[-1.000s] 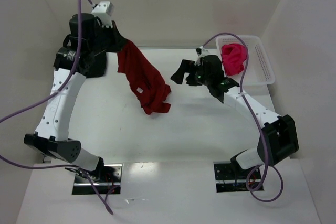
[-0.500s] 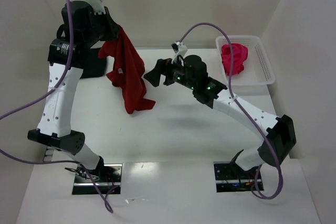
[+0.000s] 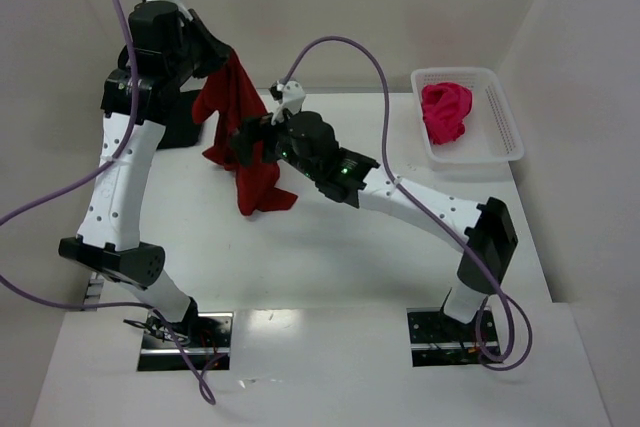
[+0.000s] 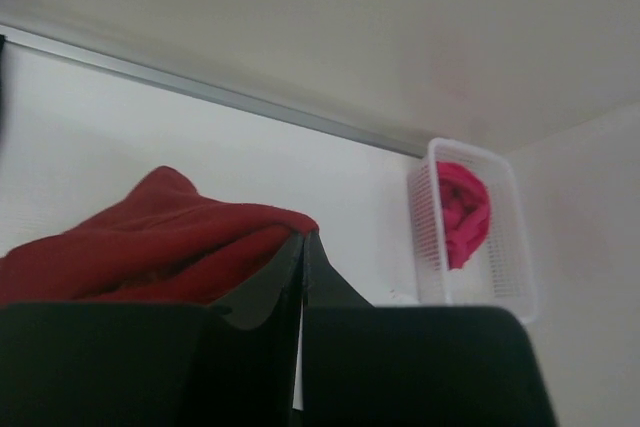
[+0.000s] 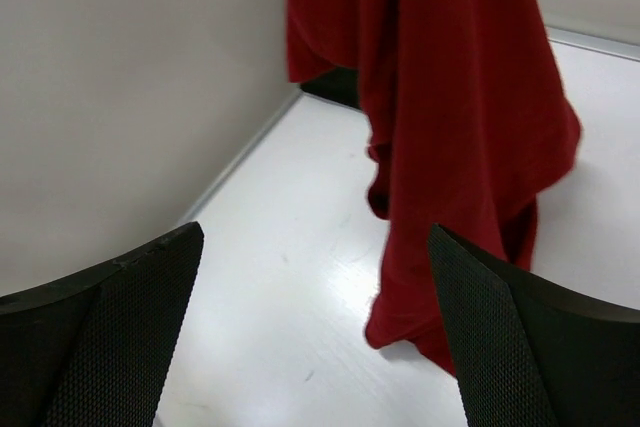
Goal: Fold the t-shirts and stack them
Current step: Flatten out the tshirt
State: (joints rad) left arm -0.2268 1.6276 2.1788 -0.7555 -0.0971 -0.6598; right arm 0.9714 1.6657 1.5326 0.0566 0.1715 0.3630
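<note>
Crimson-red soft cloth t-shirt (image 3: 228, 97), pinched at its top edge in the left gripper (image 3: 224, 55). Jaws of that gripper fully closed, tips meeting on a bunched ridge of the red cloth (image 4: 150, 237) in the left wrist view (image 4: 303, 239). Raised high over the far left part of the white table (image 3: 350, 257), close to the back wall. Hangs from the grip as one long, loosely gathered drape, narrowing toward its lower end; contact of that end with the table surface not discernible.

Right gripper (image 3: 243, 144) spread wide and holding nothing, reached across from the right to the middle of the hanging cloth. Textured black fingers (image 5: 120, 327) at either side of the right wrist view (image 5: 312, 247), aimed at the drape (image 5: 460, 97), with bare table showing between them and the cloth just beyond.

Well apart, at the far right corner: bright magenta-pink cloth t-shirt (image 3: 445, 112), crumpled in a heap inside a white plastic lattice basket (image 3: 505, 127). Same pair also visible from the left wrist, pink bundle (image 4: 462, 212) within the slotted basket wall (image 4: 425, 217).
</note>
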